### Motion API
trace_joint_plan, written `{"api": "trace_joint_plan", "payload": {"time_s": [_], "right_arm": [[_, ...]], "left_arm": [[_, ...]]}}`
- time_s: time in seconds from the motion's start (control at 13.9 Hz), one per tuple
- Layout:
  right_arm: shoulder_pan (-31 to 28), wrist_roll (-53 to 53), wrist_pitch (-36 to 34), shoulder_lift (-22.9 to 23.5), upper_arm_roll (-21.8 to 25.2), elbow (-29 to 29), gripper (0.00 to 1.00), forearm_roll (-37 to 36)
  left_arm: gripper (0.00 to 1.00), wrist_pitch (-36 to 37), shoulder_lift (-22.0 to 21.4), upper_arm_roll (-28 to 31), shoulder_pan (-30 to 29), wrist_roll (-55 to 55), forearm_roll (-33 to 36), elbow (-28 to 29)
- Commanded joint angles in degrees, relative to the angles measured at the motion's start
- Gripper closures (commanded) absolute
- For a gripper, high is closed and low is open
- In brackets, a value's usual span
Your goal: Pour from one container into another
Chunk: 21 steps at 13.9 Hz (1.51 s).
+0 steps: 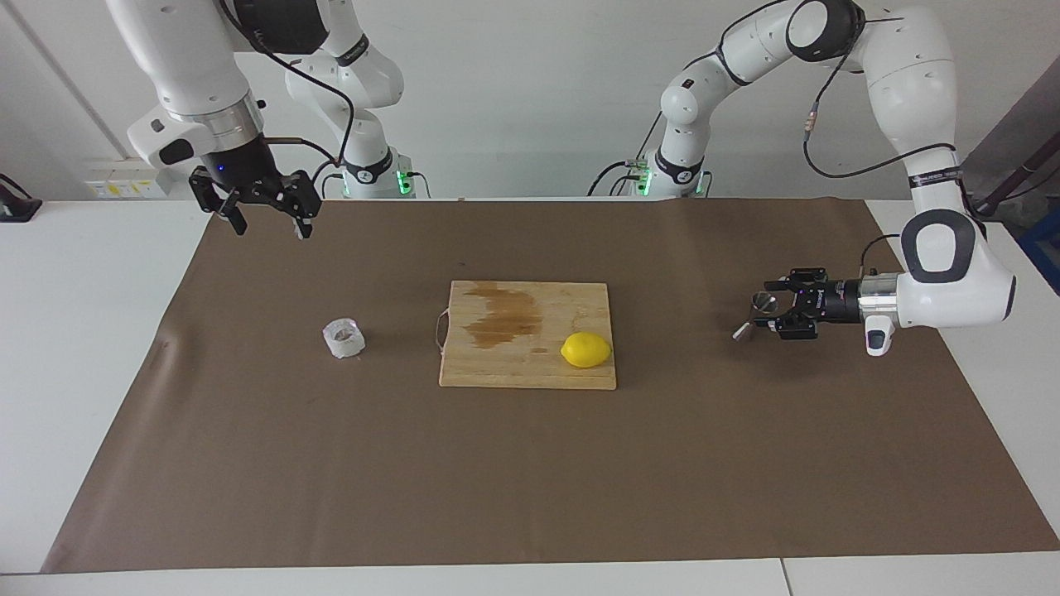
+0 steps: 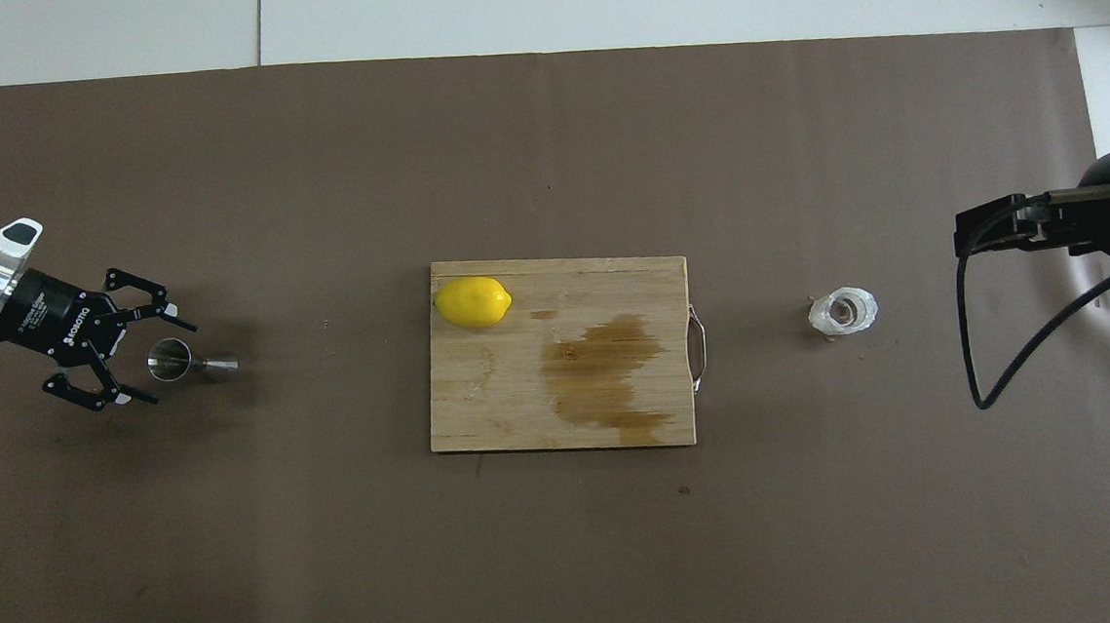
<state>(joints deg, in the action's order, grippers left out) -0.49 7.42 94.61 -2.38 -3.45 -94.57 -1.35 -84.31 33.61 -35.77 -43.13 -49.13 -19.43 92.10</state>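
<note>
The steel jigger (image 1: 749,320) is on the brown mat at the left arm's end of the table. It stands upright, with its open mouth up. That gripper is low, slanting down and open, one finger on each side of the jigger's mouth end and not closed on it. The overhead view shows the jigger (image 2: 209,365) and the left gripper (image 2: 173,364) the same way. The squat clear cup (image 1: 344,338) stands alone toward the right arm's end and also shows in the overhead view (image 2: 842,312). My right gripper (image 1: 265,222) is open and waits high over the mat's end on the right arm's side.
A wooden cutting board (image 1: 497,368) with a wet brown stain lies mid-table between cup and jigger. A yellow lemon (image 1: 585,349) sits on the board's corner nearest the jigger. The brown mat (image 1: 530,480) covers most of the white table.
</note>
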Motion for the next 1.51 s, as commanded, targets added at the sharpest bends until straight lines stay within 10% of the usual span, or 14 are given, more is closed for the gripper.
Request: {"api": "trace_joint_plan", "payload": {"time_s": [0.0, 1.44], "right_arm": [[-0.83, -0.30, -1.00, 0.36, -0.33, 0.96, 0.00, 1.08], [-0.83, -0.30, -1.00, 0.36, -0.33, 0.88, 0.00, 1.08]], "left_arm": [[0.29, 2.39, 0.58, -0.80, -0.90, -0.79, 0.10, -0.96], [0.26, 1.78, 0.58, -0.80, -0.90, -0.62, 0.27, -1.75]]}}
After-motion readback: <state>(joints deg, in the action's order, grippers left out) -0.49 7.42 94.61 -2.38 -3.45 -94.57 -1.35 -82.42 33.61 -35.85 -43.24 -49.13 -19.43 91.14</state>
